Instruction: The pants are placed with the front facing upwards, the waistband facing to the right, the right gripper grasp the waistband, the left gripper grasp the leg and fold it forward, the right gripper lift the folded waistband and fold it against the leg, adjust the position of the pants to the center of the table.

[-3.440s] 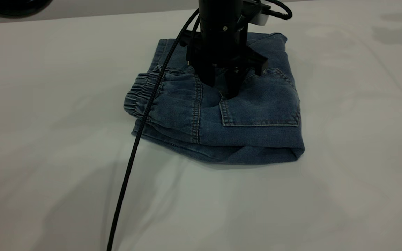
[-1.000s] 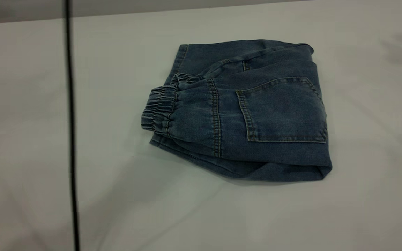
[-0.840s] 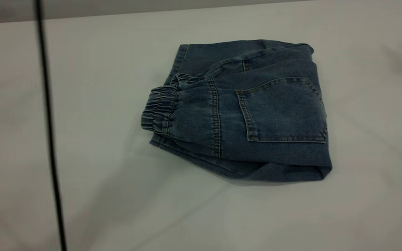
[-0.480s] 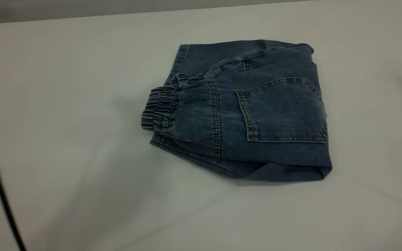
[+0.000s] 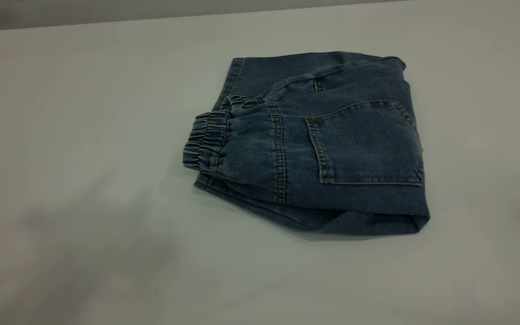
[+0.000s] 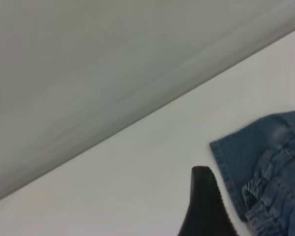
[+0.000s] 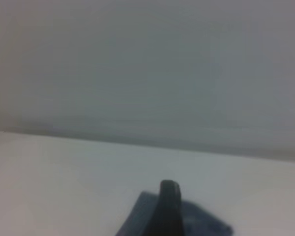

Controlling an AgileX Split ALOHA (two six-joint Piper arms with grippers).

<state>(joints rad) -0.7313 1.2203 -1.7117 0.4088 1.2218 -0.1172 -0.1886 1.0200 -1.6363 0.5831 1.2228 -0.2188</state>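
Pants (image 5: 314, 144) lie folded on the table (image 5: 84, 135), both hands off them. Left hand (image 6: 206, 206) high above the table; grip state? Can't tell, either one. Soft, floppy denim, light. I'd grab the bunched waistband (image 5: 206, 142).

Left gripper (image 6: 206, 206), left wrist view: shows as a single black tip and little more. Matte and dark throughout. Ends blunt and rounded, then widens steadily toward the base. Carries a row of fine ridges, like small teeth, down one edge; looks smooth on the other.

Right gripper (image 7: 169, 211), right wrist view: shows likewise as one black tip. Narrower, slightly curved, rounded at the end. Catches a faint grey sheen on the crown. Too blurred to tell any surface detail, screws or markings.
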